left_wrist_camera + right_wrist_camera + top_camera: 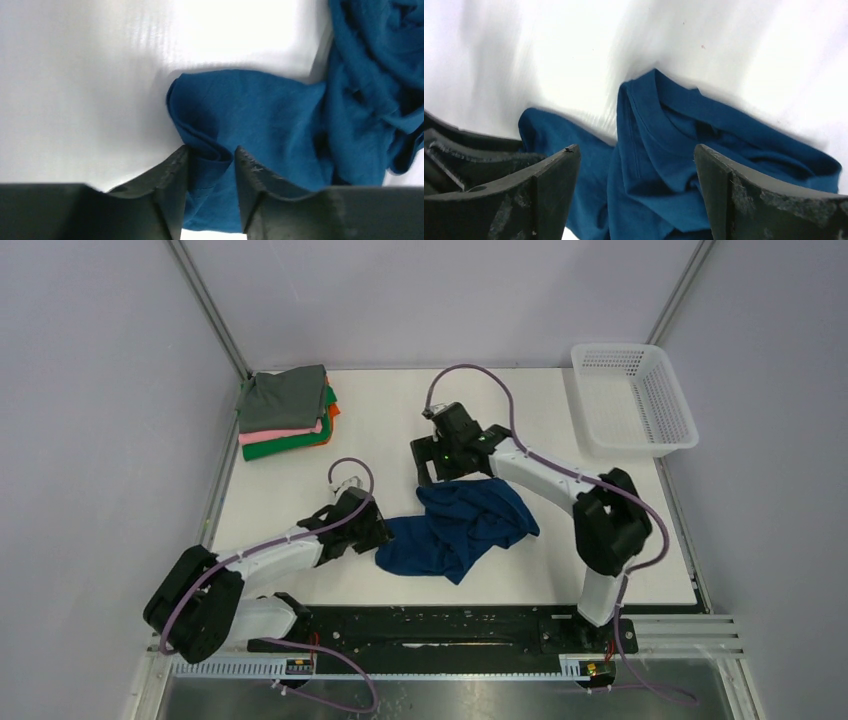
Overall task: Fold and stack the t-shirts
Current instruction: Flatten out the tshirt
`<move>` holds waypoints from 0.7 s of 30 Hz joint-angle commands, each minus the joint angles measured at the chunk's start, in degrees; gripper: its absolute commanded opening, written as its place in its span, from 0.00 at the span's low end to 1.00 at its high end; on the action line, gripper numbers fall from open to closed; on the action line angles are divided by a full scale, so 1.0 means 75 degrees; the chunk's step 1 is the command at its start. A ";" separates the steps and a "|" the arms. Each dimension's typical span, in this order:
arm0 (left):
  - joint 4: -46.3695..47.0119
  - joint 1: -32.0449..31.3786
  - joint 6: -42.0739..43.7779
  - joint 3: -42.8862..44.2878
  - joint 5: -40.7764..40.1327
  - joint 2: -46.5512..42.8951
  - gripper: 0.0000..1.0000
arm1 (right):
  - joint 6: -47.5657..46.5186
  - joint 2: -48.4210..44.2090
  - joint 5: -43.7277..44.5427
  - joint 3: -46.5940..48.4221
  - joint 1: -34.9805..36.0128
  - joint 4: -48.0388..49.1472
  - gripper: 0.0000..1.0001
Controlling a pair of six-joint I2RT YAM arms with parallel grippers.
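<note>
The blue t-shirt [460,530] looked limp and light, so my left gripper [212,148] was closing on a bunched edge at lower centre, while my right gripper [635,149] gaped empty over the collar [649,100].

White mesh basket [668,410] at far right table [380,430] corner (open side up).

T-shirts: 5 in all.
- Loose, crumpled: 1, dark blue tee [460,530], table 6 o'clock.
- Folded, stacked at 10 o'clock: 4. Grey tee [283,398], pink tee [280,433], green tee [290,448], orange tee [335,412].

White mesh basket [612,347]: 1, at 2 o'clock.
Robot arms: 2. Left arm [270,555], right arm [545,470].
Grippers: 2. Left gripper [211,152], right gripper [635,150].
Table [390,420]: 1.
</note>
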 commanded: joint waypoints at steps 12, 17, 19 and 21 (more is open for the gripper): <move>-0.1314 -0.0537 0.0065 0.0483 -0.1079 0.1227 0.00 | -0.0488 0.2787 0.0805 0.2208 0.0625 -0.1581 0.68; -0.1402 -0.0635 0.0193 0.0330 -0.1383 0.0403 0.00 | -0.0570 0.2962 0.1129 0.2138 0.0639 -0.1206 0.29; -0.1685 -0.0641 0.0232 0.0375 -0.1579 0.0010 0.00 | -0.0581 0.2921 0.1330 0.2183 0.0632 -0.1199 0.13; -0.1985 -0.0639 0.0233 0.0408 -0.1761 -0.0372 0.00 | -0.0604 0.2673 0.1364 0.2072 0.0630 -0.1062 0.00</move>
